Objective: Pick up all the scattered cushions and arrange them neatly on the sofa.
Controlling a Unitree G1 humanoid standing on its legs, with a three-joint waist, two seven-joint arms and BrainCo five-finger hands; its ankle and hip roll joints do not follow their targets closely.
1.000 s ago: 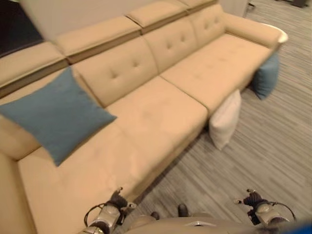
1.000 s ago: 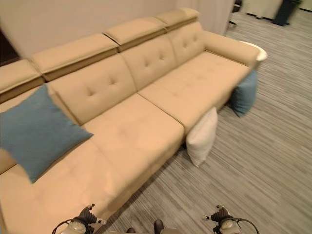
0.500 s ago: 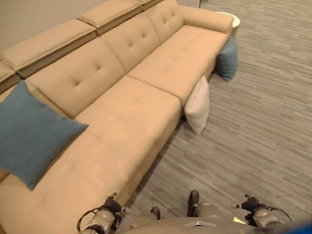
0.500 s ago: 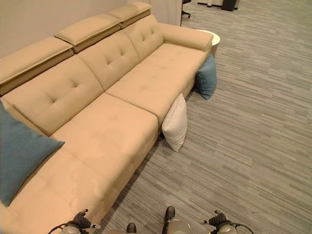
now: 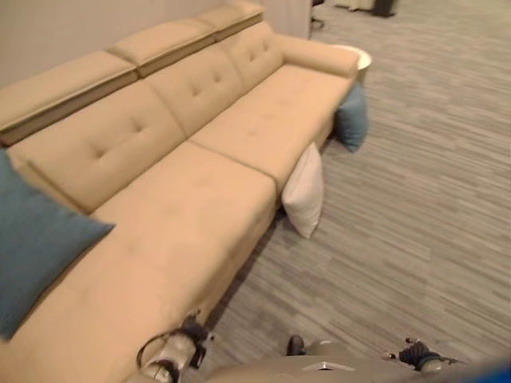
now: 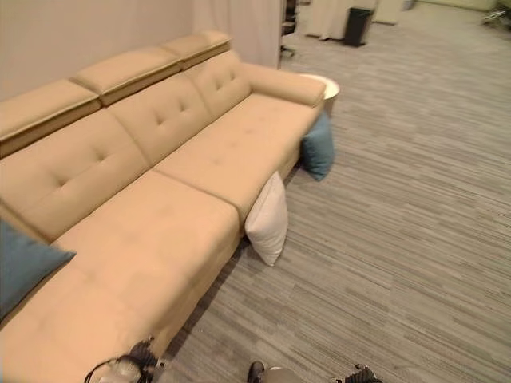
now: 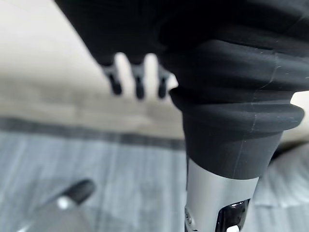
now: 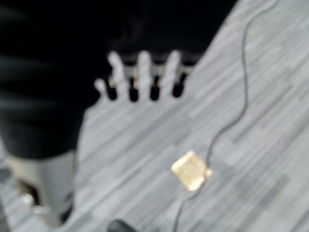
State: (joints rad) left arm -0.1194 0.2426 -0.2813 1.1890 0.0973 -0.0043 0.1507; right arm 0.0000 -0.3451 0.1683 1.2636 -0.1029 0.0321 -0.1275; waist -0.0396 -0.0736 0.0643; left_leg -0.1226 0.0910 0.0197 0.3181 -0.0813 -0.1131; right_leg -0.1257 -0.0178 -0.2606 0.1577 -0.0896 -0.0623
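Observation:
A long beige sofa (image 5: 200, 152) runs from the near left to the far middle. One blue cushion (image 5: 36, 239) leans against its backrest at the near left end. A white cushion (image 5: 305, 191) stands on the floor, leaning on the sofa's front. A second blue cushion (image 6: 318, 145) sits on the floor by the far armrest. My left hand (image 7: 137, 72) hangs with straight fingers over the sofa's front edge, holding nothing. My right hand (image 8: 143, 72) hangs open over the carpet, also holding nothing.
A small round white table (image 6: 327, 84) stands behind the far armrest. Grey striped carpet (image 6: 399, 207) spreads wide to the right. A black bin (image 6: 357, 24) stands far back. A small tan square thing (image 8: 190, 170) lies on the floor below my right hand.
The whole picture has shifted: the camera moved, so the sofa and cushions sit further left and more floor shows. The cushions themselves have not moved.

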